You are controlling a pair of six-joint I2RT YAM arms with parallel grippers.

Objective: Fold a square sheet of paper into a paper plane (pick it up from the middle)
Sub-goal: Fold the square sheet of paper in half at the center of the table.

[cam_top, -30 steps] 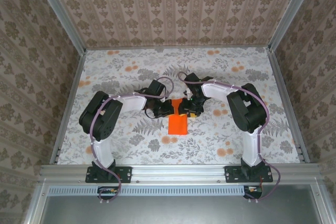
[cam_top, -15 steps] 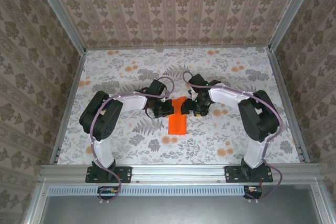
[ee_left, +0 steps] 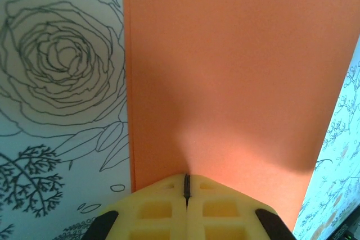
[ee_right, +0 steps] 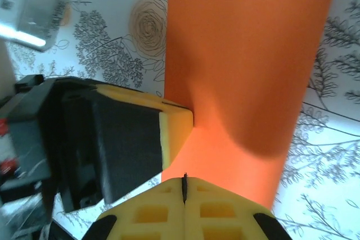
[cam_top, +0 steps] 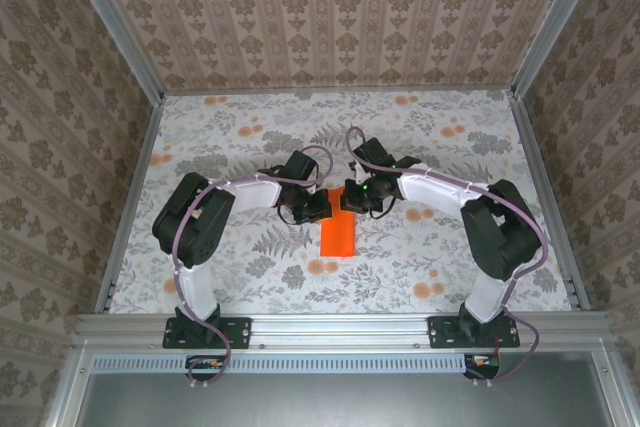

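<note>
The square sheet of paper (cam_top: pixel 338 237) lies mid-table as a narrow bright orange rectangle; no paper plane is in view. My left gripper (cam_top: pixel 322 207) sits at its far end and my right gripper (cam_top: pixel 350 199) close beside it. In the left wrist view the yellow jaws of the left gripper (ee_left: pixel 187 179) are shut on the paper (ee_left: pixel 236 71), which ridges up from the tips. In the right wrist view the right gripper (ee_right: pixel 184 178) is shut at the paper's (ee_right: pixel 242 54) far end. The left gripper's fingertip (ee_right: pixel 177 130) meets the sheet's side.
The floral tablecloth (cam_top: pixel 230 147) covers the table. Patterned walls (cam_top: pixel 60 147) with metal posts enclose it on three sides. A metal rail (cam_top: pixel 340 327) carrying both arm bases runs along the near edge.
My right gripper rose at the far end of the paper and shut. The left gripper stayed shut in place.
</note>
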